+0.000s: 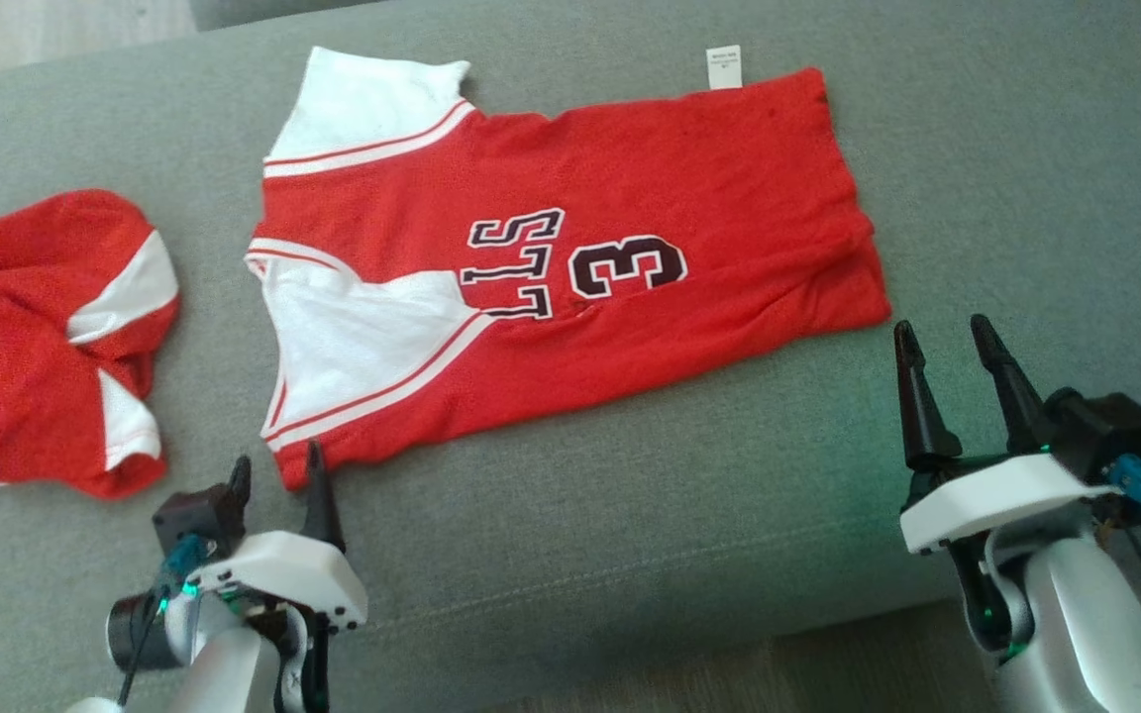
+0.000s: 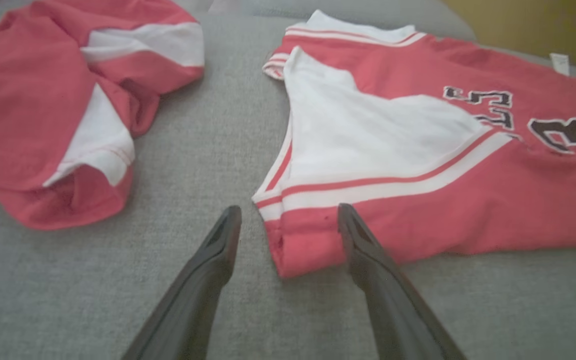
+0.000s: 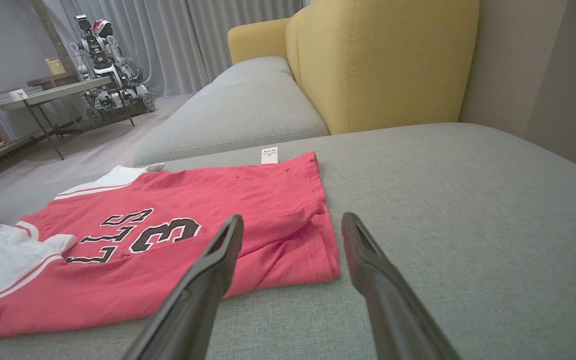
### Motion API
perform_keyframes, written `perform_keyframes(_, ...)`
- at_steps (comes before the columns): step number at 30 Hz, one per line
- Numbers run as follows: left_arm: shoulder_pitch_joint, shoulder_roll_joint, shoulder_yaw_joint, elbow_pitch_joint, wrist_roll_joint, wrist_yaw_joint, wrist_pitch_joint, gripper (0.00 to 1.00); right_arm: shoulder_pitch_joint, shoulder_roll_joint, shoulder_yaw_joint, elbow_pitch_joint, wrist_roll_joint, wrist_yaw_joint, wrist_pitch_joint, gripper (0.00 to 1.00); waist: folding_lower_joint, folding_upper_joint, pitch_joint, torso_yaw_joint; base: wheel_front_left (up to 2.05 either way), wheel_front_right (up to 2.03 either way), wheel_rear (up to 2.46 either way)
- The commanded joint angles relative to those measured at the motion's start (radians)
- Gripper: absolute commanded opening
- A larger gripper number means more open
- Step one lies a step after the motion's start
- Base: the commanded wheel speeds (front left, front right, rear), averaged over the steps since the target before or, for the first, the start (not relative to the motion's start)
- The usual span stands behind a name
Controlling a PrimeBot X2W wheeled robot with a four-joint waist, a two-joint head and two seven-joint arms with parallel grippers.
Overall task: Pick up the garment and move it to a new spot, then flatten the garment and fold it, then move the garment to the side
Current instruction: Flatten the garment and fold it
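Note:
A red and white jersey, the garment [image 1: 570,267] [image 2: 418,165] [image 3: 168,235], lies spread flat on the grey sofa cushion [image 1: 630,535], folded in half lengthwise, with dark lettering and a "3" on it. My left gripper [image 1: 278,475] [image 2: 288,220] is open and hovers at the jersey's near left corner, its fingers straddling that red shoulder corner. Open too, my right gripper [image 1: 947,342] [image 3: 292,225] stands just off the jersey's near right hem corner, holding nothing.
A second red and white garment [image 1: 46,337] [image 2: 63,110] lies crumpled at the left of the cushion. A yellow sofa back [image 3: 378,60] rises behind. Bare cushion stretches to the right and toward the front edge. A table [image 3: 53,95] stands across the room.

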Motion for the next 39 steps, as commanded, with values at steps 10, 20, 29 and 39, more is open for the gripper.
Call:
perform_keyframes(10, -0.122, 0.005, 0.041, 0.171, 0.001, 0.003, -0.008, 1.0, -0.053, 0.01, 0.011, -0.046, -0.009, 0.0, -0.009, 1.0, 0.0, -0.0001, 0.025, -0.039, 0.0, 0.0, 0.0)
perform_keyframes(20, -0.14, 0.005, 0.047, 0.133, 0.004, -0.023, -0.008, 0.0, -0.072, 0.029, -0.04, 0.05, 0.05, 0.0, -0.006, 1.0, 0.0, -0.0001, 0.022, -0.019, 0.0, 0.0, 0.0)
perform_keyframes(29, -0.095, 0.005, 0.062, -0.077, 0.065, -0.03, -0.008, 0.0, -0.184, 0.046, -0.121, 0.279, 0.268, 0.0, 0.08, 1.0, 0.0, -0.0001, 0.026, 0.031, 0.0, 0.0, 0.0)
perform_keyframes(39, -0.084, 0.005, -0.009, -0.135, 0.086, -0.042, -0.008, 0.0, -0.335, 0.047, -0.09, 0.507, 0.486, 0.0, 0.144, 1.0, 0.0, -0.0001, 0.054, 0.071, 0.0, 0.0, 0.0)
